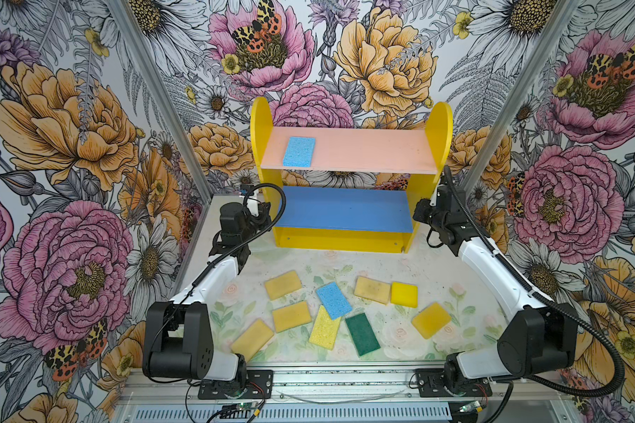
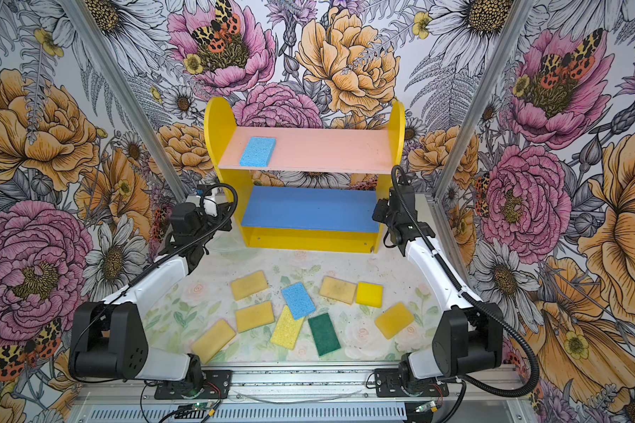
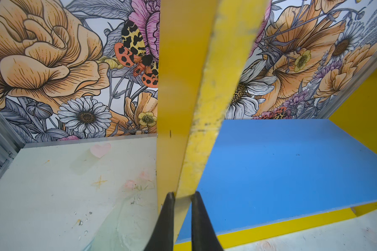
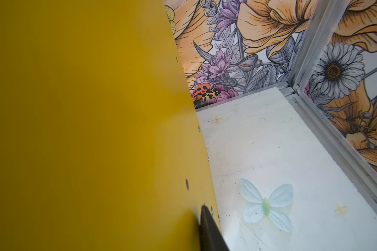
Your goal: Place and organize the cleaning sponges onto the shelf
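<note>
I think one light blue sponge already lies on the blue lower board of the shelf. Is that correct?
Not quite: the light blue sponge lies on the pink upper board of the shelf, as both top views show.

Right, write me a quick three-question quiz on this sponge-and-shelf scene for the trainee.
1. True or false: a sponge lies on the shelf's blue lower board.
2. How many sponges lie on the table? A) seven B) nine C) ten
3. What colour is the lone sponge on the pink upper board?

Key: 1 false; 2 B; 3 light blue.
</note>
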`<state>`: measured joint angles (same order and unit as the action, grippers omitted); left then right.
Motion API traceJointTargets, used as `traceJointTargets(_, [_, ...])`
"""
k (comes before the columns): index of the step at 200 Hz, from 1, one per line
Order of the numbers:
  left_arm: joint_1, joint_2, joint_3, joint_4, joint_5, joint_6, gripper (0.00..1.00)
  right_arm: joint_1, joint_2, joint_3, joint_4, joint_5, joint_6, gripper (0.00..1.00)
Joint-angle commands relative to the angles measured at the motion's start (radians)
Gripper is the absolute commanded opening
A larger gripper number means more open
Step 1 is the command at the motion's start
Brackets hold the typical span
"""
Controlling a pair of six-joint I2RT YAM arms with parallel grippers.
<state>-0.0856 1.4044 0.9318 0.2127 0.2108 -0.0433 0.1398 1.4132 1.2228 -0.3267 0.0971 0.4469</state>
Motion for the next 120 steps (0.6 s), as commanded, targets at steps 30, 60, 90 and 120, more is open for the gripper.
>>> traceJointTargets(30, [-0.106, -0.166, -0.054, 0.021, 0.059, -0.040, 0.00, 0.014, -0.165, -0.038, 0.019, -0.031, -0.045, 0.00])
traceJointTargets(60, [-0.140, -0.247, -0.109, -0.013, 0.036, -0.038, 0.00, 0.015, -0.212, -0.064, 0.007, -0.034, -0.036, 0.00])
traceJointTargets(90, [-0.185, -0.343, -0.168, -0.040, -0.015, -0.041, 0.00, 0.015, -0.272, -0.100, -0.009, -0.030, -0.034, 0.00])
traceJointTargets(120, [-0.231, -0.406, -0.199, -0.075, -0.047, -0.048, 0.00, 0.013, -0.324, -0.141, -0.025, -0.032, -0.037, 0.00])
